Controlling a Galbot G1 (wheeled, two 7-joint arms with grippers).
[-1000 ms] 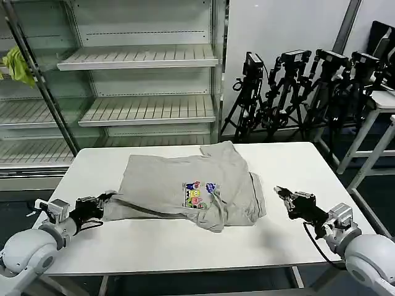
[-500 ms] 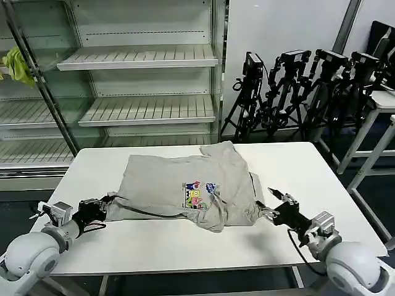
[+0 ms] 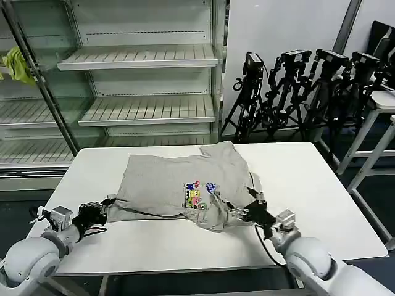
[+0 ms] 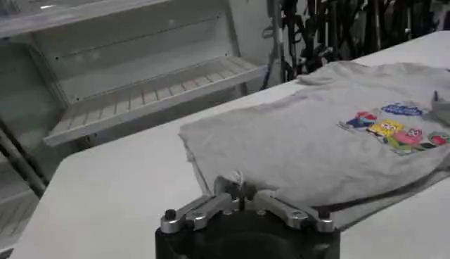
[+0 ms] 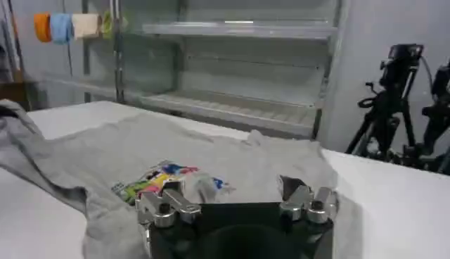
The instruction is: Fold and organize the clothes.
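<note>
The grey T-shirt [image 3: 188, 185] lies rumpled across the middle of the white table [image 3: 308, 166], chest print up, one flap of cloth thrown over toward the far edge. Both arms are in low at the near side. The left gripper [image 3: 100, 211] sits at the shirt's left near corner, and from its wrist camera the left gripper [image 4: 240, 193] has its fingers pinched together with a little nub of grey hem caught between the tips. The right gripper [image 3: 247, 208] is pushed up against the shirt's right near edge; in its own view the right gripper [image 5: 235, 197] has its fingers spread wide, cloth lying between and in front of them, nothing clamped yet.

So this looks like the gathering step: one corner secured, the other being lined up. My read is the next move calls for the right fingers to close on the hem without bunching a second layer, then both arms lift together and carry the near edge over evenly. Behind, the yellow-green cloth [image 3: 17, 65] hangs on the shelving [image 3: 142, 58], out of it
</note>
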